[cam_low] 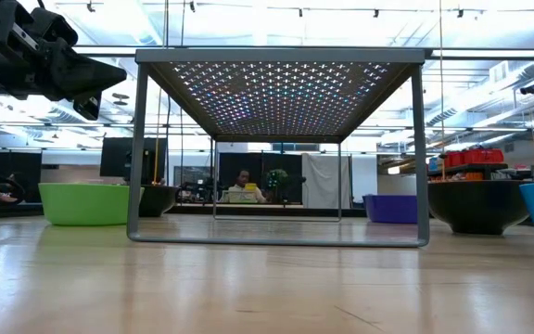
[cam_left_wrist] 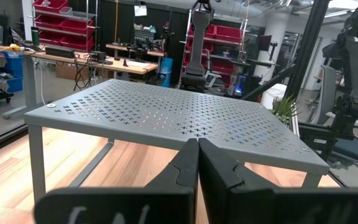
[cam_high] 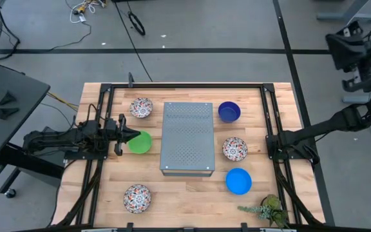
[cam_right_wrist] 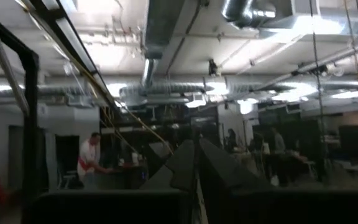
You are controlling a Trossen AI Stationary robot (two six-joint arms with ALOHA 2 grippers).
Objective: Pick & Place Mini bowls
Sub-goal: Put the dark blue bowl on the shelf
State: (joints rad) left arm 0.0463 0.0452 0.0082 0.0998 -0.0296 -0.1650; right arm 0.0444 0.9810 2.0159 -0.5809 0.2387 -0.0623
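Observation:
Six mini bowls sit on their bases around a grey perforated metal box (cam_high: 187,138). The patterned ones are at the far left (cam_high: 141,107), the right (cam_high: 235,149) and the near left (cam_high: 137,198). A navy bowl (cam_high: 229,111) is at the far right, a bright blue one (cam_high: 238,181) at the near right, and a green one (cam_high: 140,142) left of the box. My left gripper (cam_high: 131,135) is shut and level, its tips above the green bowl's left rim, touching nothing. My right gripper (cam_right_wrist: 196,146) is shut and empty, raised high beyond the table's right edge.
The box stands on thin legs in the table's middle (cam_low: 281,144), with open space beneath it. A small plant (cam_high: 267,209) lies at the near right corner. Black frame rails (cam_high: 272,122) run along both table sides. People show in the room beyond.

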